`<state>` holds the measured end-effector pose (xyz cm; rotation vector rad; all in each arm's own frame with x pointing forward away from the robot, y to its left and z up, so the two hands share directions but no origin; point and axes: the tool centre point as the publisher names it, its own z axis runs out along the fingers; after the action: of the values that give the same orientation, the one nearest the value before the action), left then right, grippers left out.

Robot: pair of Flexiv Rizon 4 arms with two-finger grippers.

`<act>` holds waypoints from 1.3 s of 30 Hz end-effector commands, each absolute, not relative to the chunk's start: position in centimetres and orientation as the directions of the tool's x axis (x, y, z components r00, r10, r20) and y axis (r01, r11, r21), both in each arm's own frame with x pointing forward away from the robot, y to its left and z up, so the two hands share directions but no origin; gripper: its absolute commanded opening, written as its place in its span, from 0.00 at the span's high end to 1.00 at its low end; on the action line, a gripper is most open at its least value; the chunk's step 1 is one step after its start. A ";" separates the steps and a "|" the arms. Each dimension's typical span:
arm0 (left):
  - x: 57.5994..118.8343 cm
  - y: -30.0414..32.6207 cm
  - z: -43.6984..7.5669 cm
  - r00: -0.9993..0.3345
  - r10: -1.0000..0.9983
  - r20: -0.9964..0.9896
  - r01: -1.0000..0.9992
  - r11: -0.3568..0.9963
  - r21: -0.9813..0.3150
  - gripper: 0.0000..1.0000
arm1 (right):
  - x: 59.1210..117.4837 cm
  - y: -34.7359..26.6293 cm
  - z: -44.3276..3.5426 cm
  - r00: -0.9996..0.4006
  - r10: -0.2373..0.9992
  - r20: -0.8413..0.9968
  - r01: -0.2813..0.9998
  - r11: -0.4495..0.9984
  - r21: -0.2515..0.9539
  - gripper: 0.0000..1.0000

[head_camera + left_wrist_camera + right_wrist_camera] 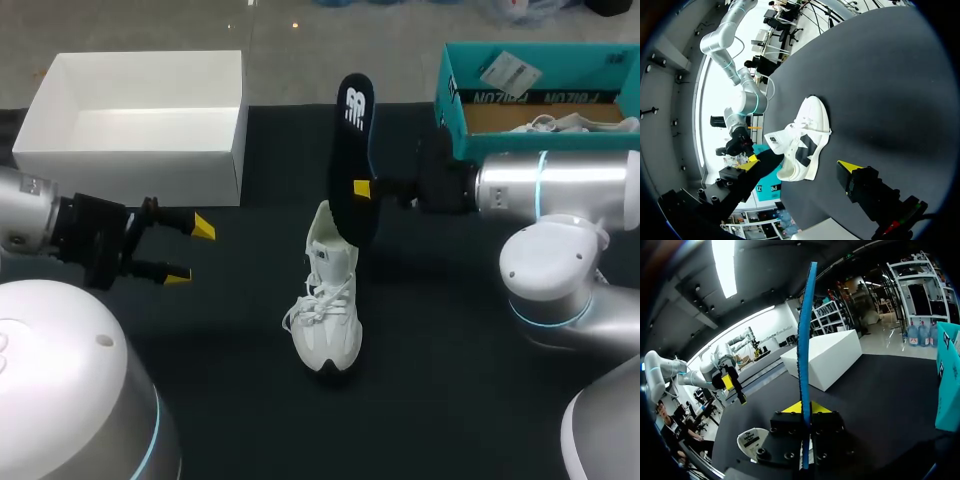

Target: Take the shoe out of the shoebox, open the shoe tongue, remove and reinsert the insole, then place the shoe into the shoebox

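The white shoe (325, 305) stood on its sole near the middle of the black table (450, 400), toe toward the robot, heel away and laces loose. The right hand (360, 188) was clamped on the black insole (352, 150), one yellow-tipped finger on each face, and held it upright over the heel. The insole's lower end met the shoe's heel opening, though whether it sat inside could not be told. In the right wrist view the insole (804, 335) appeared edge-on as a thin blue strip rising from between that hand's fingers (803, 409), with the shoe (751, 440) low beside the hand. The left hand (190, 252) hung over the table well to the left of the shoe, its two fingers spread apart and gripping nothing. In the left wrist view both its yellow fingertips (849, 167) showed, one to each side of the shoe (807, 137). The open white shoebox (150, 160) sat at the table's far left, apart from the shoe, and a teal box (480, 135) stood at the far right behind the right arm
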<state>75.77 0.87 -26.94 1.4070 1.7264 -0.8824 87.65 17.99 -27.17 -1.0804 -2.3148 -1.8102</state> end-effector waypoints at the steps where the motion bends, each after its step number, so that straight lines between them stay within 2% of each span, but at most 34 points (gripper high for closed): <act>1: 75.7 0.8 -26.9 -0.137 0.488 -0.862 0.984 0.167 -0.061 0.00 | 88.1 18.4 -25.8 -0.770 0.500 0.397 0.493 0.072 0.867 1.00; 7: 75.7 0.8 -26.9 -0.137 0.488 -0.862 0.984 0.167 -0.061 0.00 | 90.0 21.1 -23.6 -0.810 0.445 0.381 0.453 0.063 0.890 1.00; 15: 75.7 0.8 -26.9 -0.137 0.488 -0.862 0.984 0.167 -0.061 0.00 | 89.7 24.9 -23.8 -0.838 0.388 0.383 0.448 0.089 0.890 1.00; 29: 75.7 0.8 -26.9 -0.137 0.488 -0.862 0.984 0.167 -0.061 0.00 | 88.2 26.1 -27.3 -0.813 0.368 0.452 0.522 0.116 0.845 1.00; 39: 75.7 0.8 -26.9 -0.137 0.488 -0.862 0.984 0.167 -0.061 0.00 | 87.8 25.6 -27.4 -0.803 0.377 0.462 0.535 0.114 0.837 1.00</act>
<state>75.77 0.88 -26.94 1.4070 1.7264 -0.8825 87.94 25.60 -27.47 -0.9185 -2.2373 -1.7823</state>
